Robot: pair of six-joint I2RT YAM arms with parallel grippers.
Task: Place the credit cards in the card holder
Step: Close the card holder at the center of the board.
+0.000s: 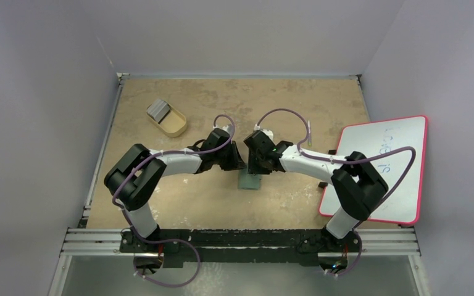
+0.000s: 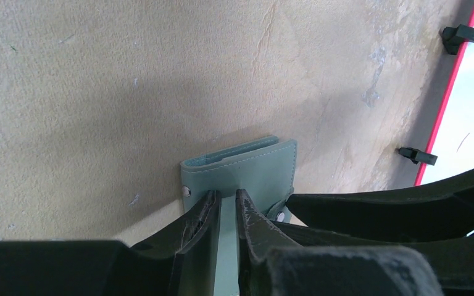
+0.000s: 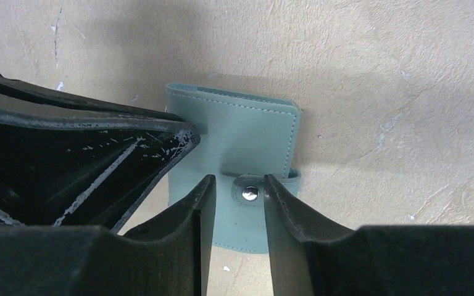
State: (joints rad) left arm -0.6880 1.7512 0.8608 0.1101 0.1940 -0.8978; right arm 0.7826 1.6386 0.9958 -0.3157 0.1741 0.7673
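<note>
Over soft grey-green bifold card holder (image 2: 247, 169) with near-closed left hand (image 2: 227, 200) | straddling its snap tab (image 3: 248, 195) with half-parted, empty right hand (image 3: 236, 184) | lying on surface (image 3: 407, 61) between both | risk: dragging whole holder instead of unsnapping

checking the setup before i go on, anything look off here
The whiteboard lies askew across the right edge of the table. The card holder is folded shut while the credit cards sit in the tan tray.

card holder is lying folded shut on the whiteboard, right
Not quite. The card holder is folded shut, but it lies on the bare table, not on the whiteboard, which sits apart at the right. The top external view shows this.
</note>
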